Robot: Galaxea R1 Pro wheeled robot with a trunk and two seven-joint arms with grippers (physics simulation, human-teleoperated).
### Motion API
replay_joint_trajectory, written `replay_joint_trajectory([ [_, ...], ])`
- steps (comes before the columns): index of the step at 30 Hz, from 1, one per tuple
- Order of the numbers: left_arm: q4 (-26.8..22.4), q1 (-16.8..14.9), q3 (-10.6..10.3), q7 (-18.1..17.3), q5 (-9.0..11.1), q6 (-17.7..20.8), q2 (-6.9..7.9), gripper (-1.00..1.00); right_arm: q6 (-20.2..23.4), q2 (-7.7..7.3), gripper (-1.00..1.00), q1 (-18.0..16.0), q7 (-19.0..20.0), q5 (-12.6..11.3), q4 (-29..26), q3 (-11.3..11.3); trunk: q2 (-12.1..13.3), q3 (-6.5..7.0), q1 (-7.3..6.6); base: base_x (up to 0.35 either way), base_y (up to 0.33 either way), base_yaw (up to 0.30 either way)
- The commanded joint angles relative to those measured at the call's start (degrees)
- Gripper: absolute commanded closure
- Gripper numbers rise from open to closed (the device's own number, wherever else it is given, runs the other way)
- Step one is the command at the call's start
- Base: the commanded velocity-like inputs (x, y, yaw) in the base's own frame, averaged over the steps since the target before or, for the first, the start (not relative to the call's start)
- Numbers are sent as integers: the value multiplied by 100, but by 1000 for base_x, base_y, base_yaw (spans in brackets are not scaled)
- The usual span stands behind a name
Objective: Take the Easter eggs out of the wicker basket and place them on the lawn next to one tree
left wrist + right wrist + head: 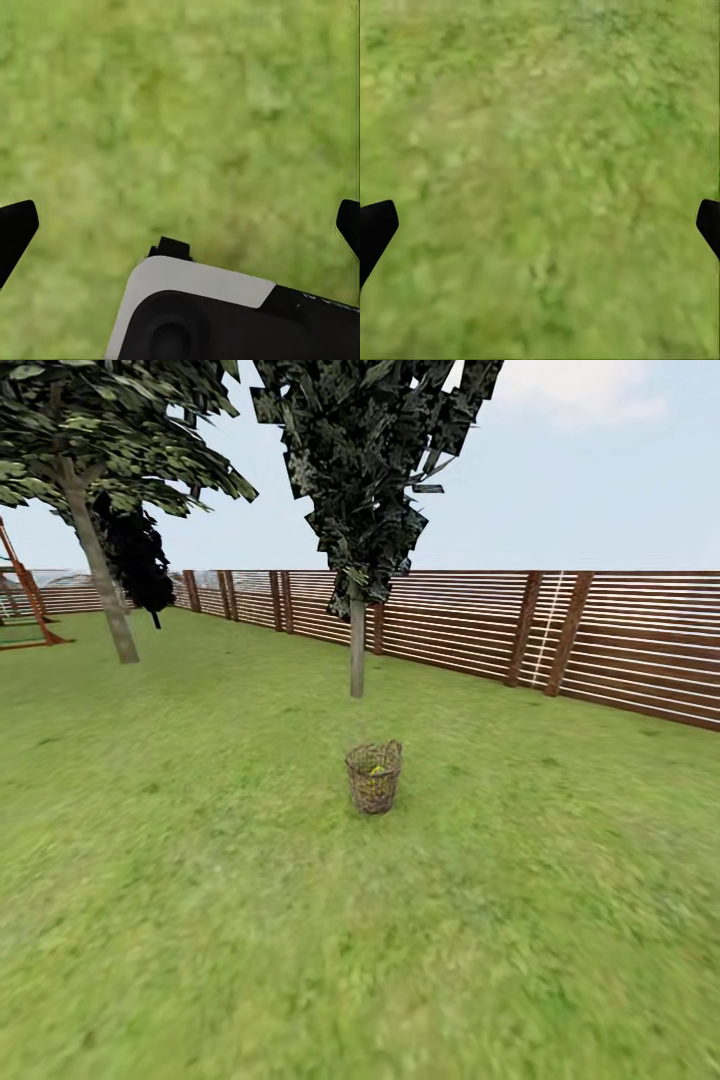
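No readable text, labels, brands, numbers or signs anywhere. Faint pale marks on the dark casing (pixel 315 300) at the lower right of the left wrist view, too blurred to read.

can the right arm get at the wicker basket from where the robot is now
Probably not yet. The wicker basket stands well ahead on the lawn, and the right pincer, open, looks down at bare grass; nothing blocks the way, so driving closer should do.
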Motion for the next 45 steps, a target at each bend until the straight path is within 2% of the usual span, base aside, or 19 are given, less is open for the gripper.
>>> replay_joint_trajectory([
  [1, 1, -2, -1, -4, 33, -14, 0, -100, -10, -1, -100, -4, -37, 17, 4, 22, -3, -6, 4, 333, 0, 0],
  [24, 1, -2, -1, -4, 36, -14, 0, -100, -11, 1, -100, -4, -37, 17, -1, 25, -3, -6, 4, 333, 3, 0],
  [45, 8, -2, -1, -4, 37, -14, 7, -100, 15, 8, -100, -4, -37, 10, 4, 25, -3, 24, 4, 333, 107, -41],
])
